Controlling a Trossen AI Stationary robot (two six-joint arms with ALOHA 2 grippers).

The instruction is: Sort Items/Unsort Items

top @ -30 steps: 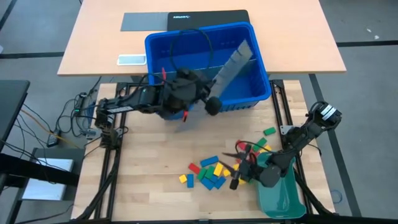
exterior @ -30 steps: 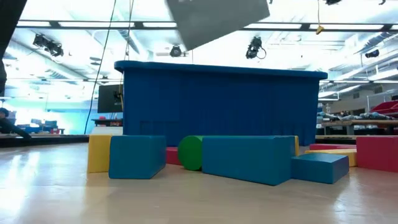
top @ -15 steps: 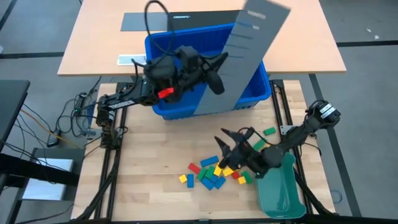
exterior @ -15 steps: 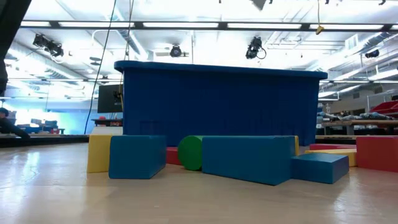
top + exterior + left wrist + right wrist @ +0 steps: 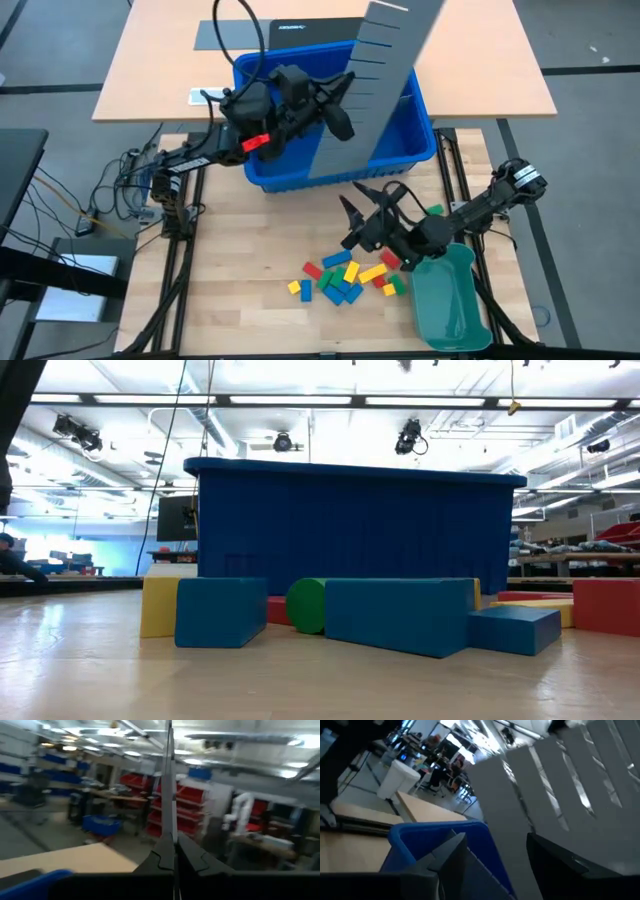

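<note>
The items, small red, yellow, green and blue blocks (image 5: 345, 275), lie loose on the wooden table; the low view shows them close up (image 5: 400, 615) in front of the blue bin (image 5: 360, 525). A single green block (image 5: 432, 211) lies apart at the right. My left gripper (image 5: 338, 108) is shut on a grey slotted divider sheet (image 5: 385, 70) raised over the blue bin (image 5: 270, 170). My right gripper (image 5: 367, 208) hovers open above the table between bin and blocks, holding nothing. My left gripper pinches the divider sheet between its two fingers (image 5: 162, 857), which come roughly level from the table's left. They are on the sheet's long edge (image 5: 345, 100) facing the arm, about halfway along. The sheet shows edge-on (image 5: 170, 795) in the wrist view and stands steeply tilted over the bin.
A teal tray (image 5: 455, 305) sits at the table's near right, beside the blocks. A tan desk (image 5: 160, 60) with a dark mat (image 5: 300, 28) stands beyond the bin. Bare wood lies at the table's near left.
My left gripper has risen and tipped upward, swinging the divider sheet from a low lean inside the bin to a steep stand above it. My right gripper has lifted off the blocks by the tray, moved toward the far edge and rolled.
</note>
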